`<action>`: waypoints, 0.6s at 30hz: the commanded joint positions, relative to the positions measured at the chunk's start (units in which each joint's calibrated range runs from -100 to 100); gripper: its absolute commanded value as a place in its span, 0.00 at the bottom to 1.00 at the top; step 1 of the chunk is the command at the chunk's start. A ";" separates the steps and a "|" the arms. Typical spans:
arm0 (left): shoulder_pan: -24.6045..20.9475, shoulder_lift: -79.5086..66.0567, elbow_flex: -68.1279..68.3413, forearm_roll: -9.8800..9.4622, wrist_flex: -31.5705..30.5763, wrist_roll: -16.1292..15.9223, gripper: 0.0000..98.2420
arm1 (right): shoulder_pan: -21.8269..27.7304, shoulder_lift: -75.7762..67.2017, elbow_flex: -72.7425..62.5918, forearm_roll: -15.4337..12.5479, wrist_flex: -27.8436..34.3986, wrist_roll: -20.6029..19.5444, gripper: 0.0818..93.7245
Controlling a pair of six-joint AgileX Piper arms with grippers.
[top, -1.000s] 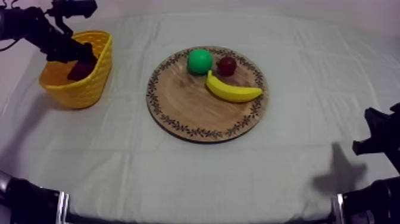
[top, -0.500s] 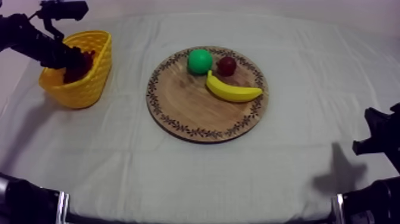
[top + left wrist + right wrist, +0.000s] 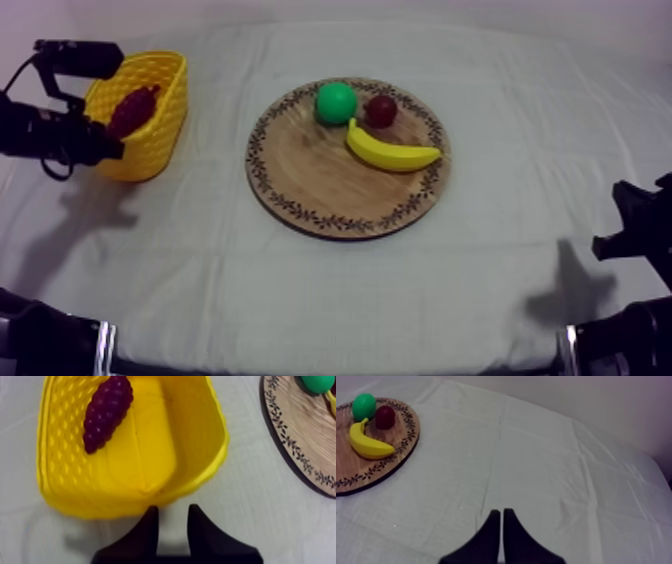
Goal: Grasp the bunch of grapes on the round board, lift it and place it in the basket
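The dark red toy bunch of grapes (image 3: pixel 107 411) lies inside the yellow basket (image 3: pixel 200 436), leaning along one long wall. The basket stands near the left edge of the cloth-covered worktop (image 3: pixel 200 260). The left hand (image 3: pixel 172 508) hangs just outside the basket's wall, its fingers (image 3: pixel 142 533) apart with nothing between them. A wide strip of bare cloth separates the basket from the round wooden board (image 3: pixel 330 190) with patterned rim, where a yellow banana (image 3: pixel 392 150), a green round fruit (image 3: pixel 336 102) and a small red fruit (image 3: pixel 380 109) lie close together. The right hand (image 3: pixel 501 512) is over open cloth, well apart from the board, its fingers together on nothing.
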 commanded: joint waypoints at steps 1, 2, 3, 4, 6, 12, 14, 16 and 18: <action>0.36 -4.08 5.25 0.05 -1.12 0.04 0.16 | 0.00 0.02 -0.01 -0.01 0.01 0.02 0.00; 0.50 -5.55 6.89 0.06 -1.62 0.11 0.13 | 0.00 0.02 -0.01 -0.01 0.01 0.02 0.00; 0.62 -7.10 8.53 0.06 -2.16 0.20 0.09 | 0.00 0.02 -0.01 -0.01 0.01 0.02 0.00; 0.75 -8.67 10.29 0.07 -2.81 0.29 0.06 | 0.00 0.02 -0.01 -0.01 0.01 0.02 0.00; 0.94 -12.01 13.98 0.07 -4.45 0.55 0.03 | 0.00 0.02 -0.01 -0.01 0.01 0.02 0.00; 1.21 -25.14 26.42 0.93 -11.05 0.49 0.00 | 0.00 0.02 -0.01 -0.01 0.01 0.02 0.00; 1.27 -30.15 29.73 0.96 -12.14 0.53 0.00 | 0.00 0.02 -0.01 -0.01 0.01 0.02 0.00; 1.33 -34.92 31.63 0.89 -12.00 0.31 0.00 | 0.00 0.02 -0.01 -0.01 0.01 0.02 0.00; 1.37 -39.23 32.57 0.85 -11.21 -0.12 0.00 | 0.00 0.02 -0.01 -0.01 0.01 0.02 0.00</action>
